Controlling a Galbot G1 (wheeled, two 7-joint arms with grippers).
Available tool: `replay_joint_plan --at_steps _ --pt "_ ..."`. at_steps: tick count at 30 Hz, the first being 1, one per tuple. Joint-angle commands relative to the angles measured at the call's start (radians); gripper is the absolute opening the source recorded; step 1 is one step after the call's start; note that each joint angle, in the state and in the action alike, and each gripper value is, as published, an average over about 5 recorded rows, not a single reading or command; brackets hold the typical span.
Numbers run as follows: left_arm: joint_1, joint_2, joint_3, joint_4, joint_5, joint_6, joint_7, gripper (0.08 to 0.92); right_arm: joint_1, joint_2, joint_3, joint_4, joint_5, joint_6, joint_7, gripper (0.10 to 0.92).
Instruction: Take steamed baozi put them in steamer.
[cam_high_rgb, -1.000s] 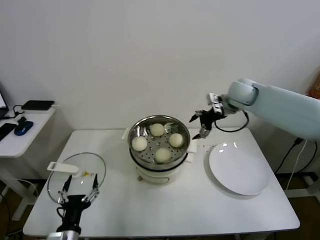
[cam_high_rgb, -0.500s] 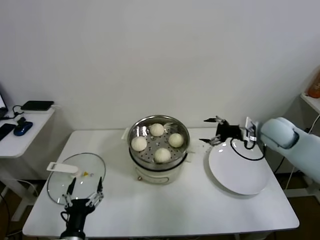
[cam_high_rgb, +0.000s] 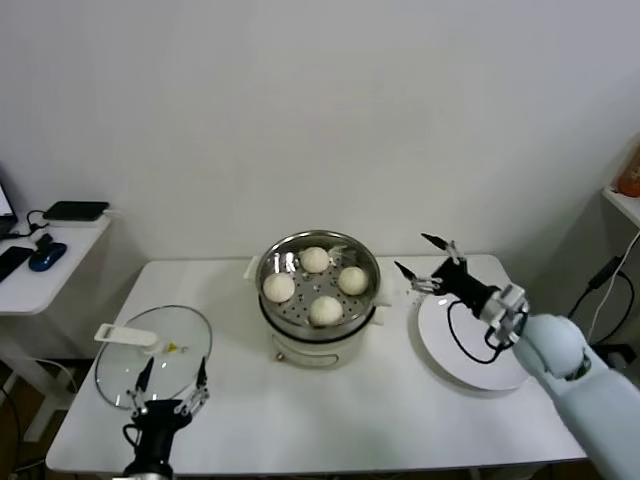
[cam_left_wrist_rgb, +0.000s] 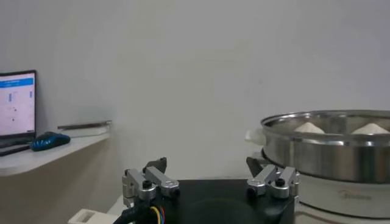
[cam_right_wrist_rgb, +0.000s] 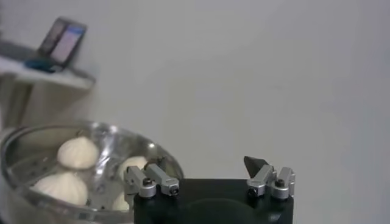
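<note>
From the head camera, four small round cream-white steamed baozi sit inside one round shiny stainless-steel steamer at the centre of the frame: one at the back, one on the left, one on the right and one at the front. They rest apart from each other on its perforated floor, and the pot stands on a white electric base. The steamer is on a white rectangular table. One flat round white plate, right of centre, holds nothing. One round glass lid with a white handle lies flat at lower left. At the left edge a white side shelf carries a blue mouse and a flat black box.

The right gripper hangs over the plate's far-left rim, just right of the steamer, its fingers spread wide and gripping nothing. The left gripper is at the bottom left over the lid's near edge, fingers apart and empty.

In the left wrist camera, the left gripper fills the lower middle, its two fingertips wide apart with nothing between them. The steamer is at right, with two baozi tops showing above its rim. A lit screen stands at left.

In the right wrist camera, the right gripper sits at the bottom, spread and empty. The steamer at lower left shows four baozi, the farthest one most fully in view.
</note>
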Motion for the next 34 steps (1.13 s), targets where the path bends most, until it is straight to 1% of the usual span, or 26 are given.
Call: replay_joint_plan --at_steps 1,6,10,23,34 --pt "-0.018 0.007 -0.007 0.01 0.018 0.02 -0.004 0.823 -0.518 0.338 0.363 0.078 -0.035 0.184 0.124 0.823" --pt "-0.021 0.003 -0.007 0.019 0.022 0.019 -0.006 0.823 -0.601 0.409 0.348 0.087 -0.038 0.245 0.139 0.823" --pt "-0.027 0.004 -0.017 0.024 0.018 0.019 -0.003 0.823 -0.646 0.433 0.349 0.086 -0.039 0.276 0.125 0.823" --pt "-0.047 -0.001 -0.031 0.03 0.019 0.03 0.016 0.823 -0.683 0.414 0.36 0.067 0.012 0.313 0.093 0.823" --pt "-0.047 -0.006 -0.042 0.028 0.017 0.024 0.027 0.823 -0.676 0.397 0.354 0.054 0.023 0.321 0.085 0.823"
